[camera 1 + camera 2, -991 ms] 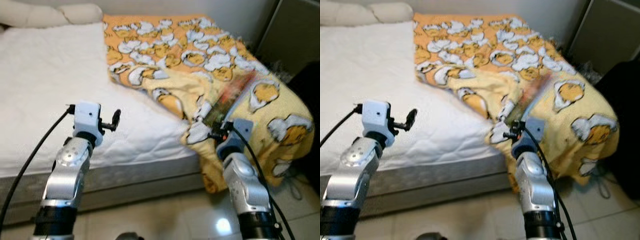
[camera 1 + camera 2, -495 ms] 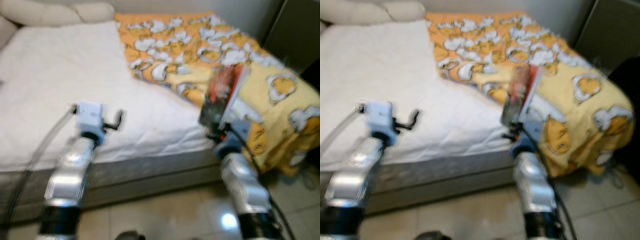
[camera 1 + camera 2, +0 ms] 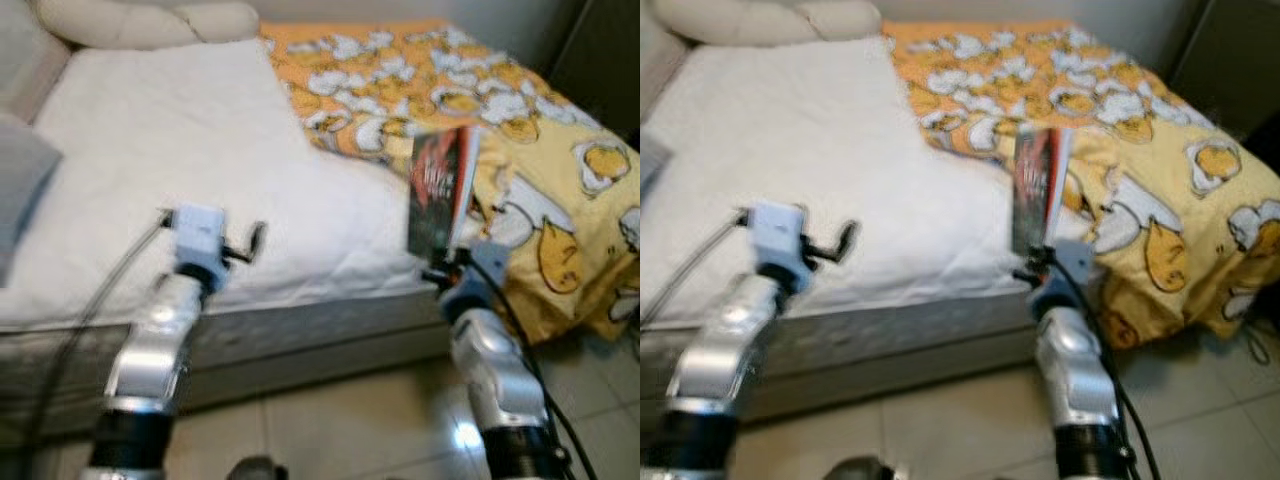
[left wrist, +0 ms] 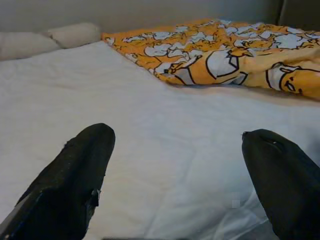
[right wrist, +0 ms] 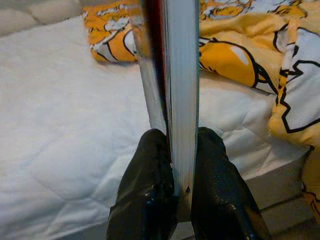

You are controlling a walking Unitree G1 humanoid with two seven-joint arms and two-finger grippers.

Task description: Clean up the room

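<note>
The right claw (image 5: pixel 172 165) is pinching a book (image 3: pixel 441 189) by its bottom edge, with one black finger pressing on each side. The book is standing straight up in the air above the front edge of the bed (image 3: pixel 170 150), just where the white part meets the blanket (image 3: pixel 520 120). Its cover is dark with red on it, and the words on it are too blurry to read. From the right wrist view the book is showing its thin side, with a dark cover and a stack of pale pages squeezed between the fingers (image 5: pixel 150 175). The blanket is orange and yellow with white and yellow cartoon shapes, and it is lying bunched up on the right side of the bed and hanging down to the floor (image 3: pixel 340 420). The left claw (image 4: pixel 180 165) is hovering over the white bed with its two fingers (image 4: pixel 75 175) wide apart and holding nothing. Cream pillows (image 3: pixel 150 20) are lying at the far end of the bed.
</note>
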